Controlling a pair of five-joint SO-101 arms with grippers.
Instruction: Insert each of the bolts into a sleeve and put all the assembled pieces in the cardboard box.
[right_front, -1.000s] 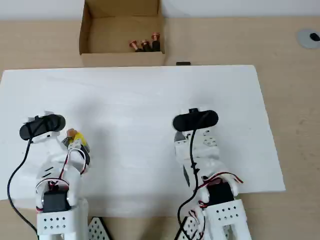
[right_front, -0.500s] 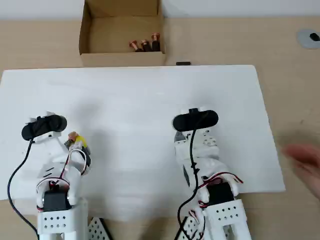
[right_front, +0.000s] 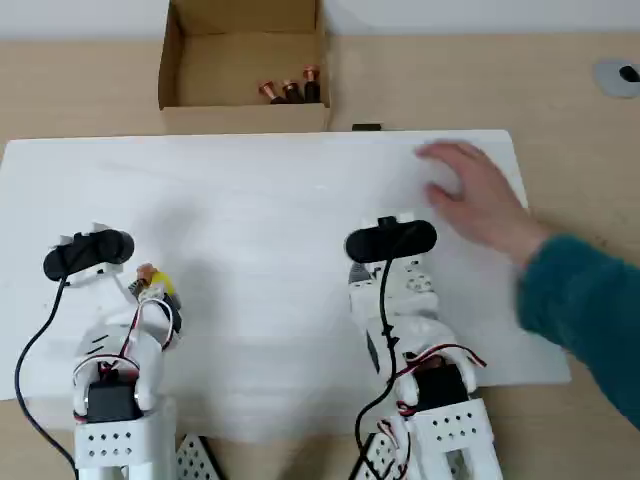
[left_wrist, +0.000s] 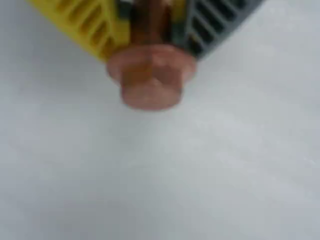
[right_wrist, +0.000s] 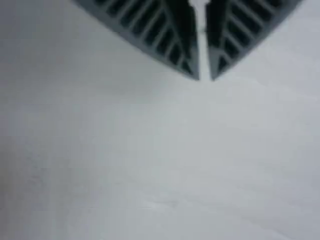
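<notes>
My left gripper (left_wrist: 150, 45) is shut on a copper bolt (left_wrist: 151, 77), whose flanged head sticks out past the yellow and grey fingertips just above the white mat. In the high view the same bolt (right_front: 147, 272) is at the near left of the mat (right_front: 260, 200). The right gripper (right_wrist: 204, 75) is shut with nothing in it, close over the mat at the near middle. The cardboard box (right_front: 176, 70) stands beyond the mat's far edge, with three copper-headed pieces in dark sleeves (right_front: 290, 88) lying inside it.
A person's hand (right_front: 470, 190) in a teal sleeve (right_front: 585, 310) lies over the far right part of the mat, just beyond the right arm (right_front: 390, 245). A grey disc (right_front: 615, 76) sits at the table's far right corner.
A hand has come in from the right edge and reached over the mat's far right part. The left arm shifted slightly with the bolt; the right arm has stayed still.
</notes>
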